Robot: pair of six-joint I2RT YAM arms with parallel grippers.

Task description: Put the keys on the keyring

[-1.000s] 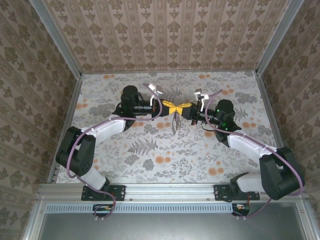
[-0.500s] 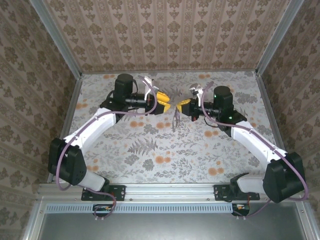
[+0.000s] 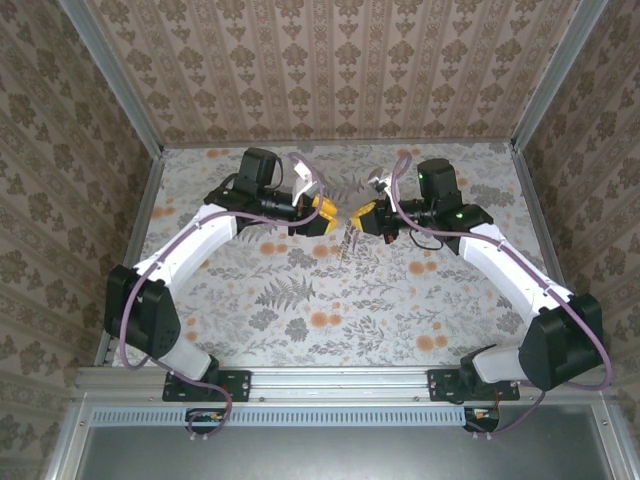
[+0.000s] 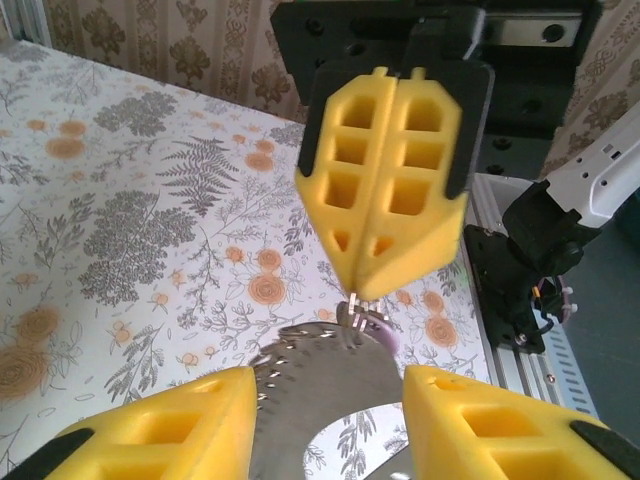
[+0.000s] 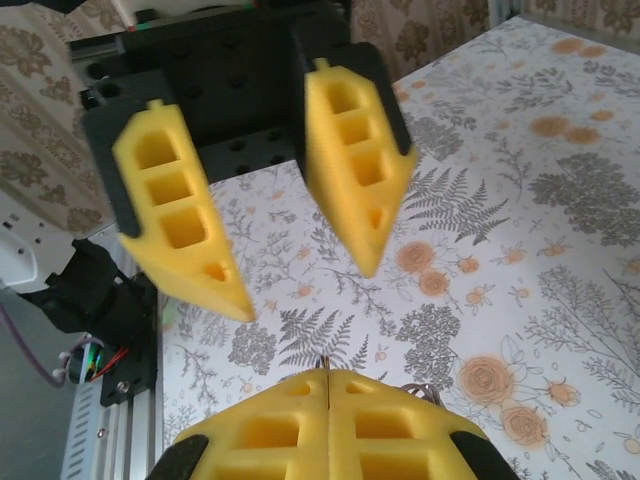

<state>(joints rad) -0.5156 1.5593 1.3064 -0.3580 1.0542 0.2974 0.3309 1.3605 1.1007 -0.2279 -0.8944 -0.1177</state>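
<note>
Serrated grey keyring (image 4: 310, 378) hangs from pink-headed key (image 4: 378, 328), pinched by closed right gripper (image 4: 361, 290); left gripper (image 5: 300, 285), now parted, has backed off empty.

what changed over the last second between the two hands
The left hand opened, let go and drew back to the left, so the two hands no longer touch at the tips. Both wrists swung toward the far side of the table. Unchanged: the right hand stays shut, and the keyring still hangs beneath its tips.
</note>
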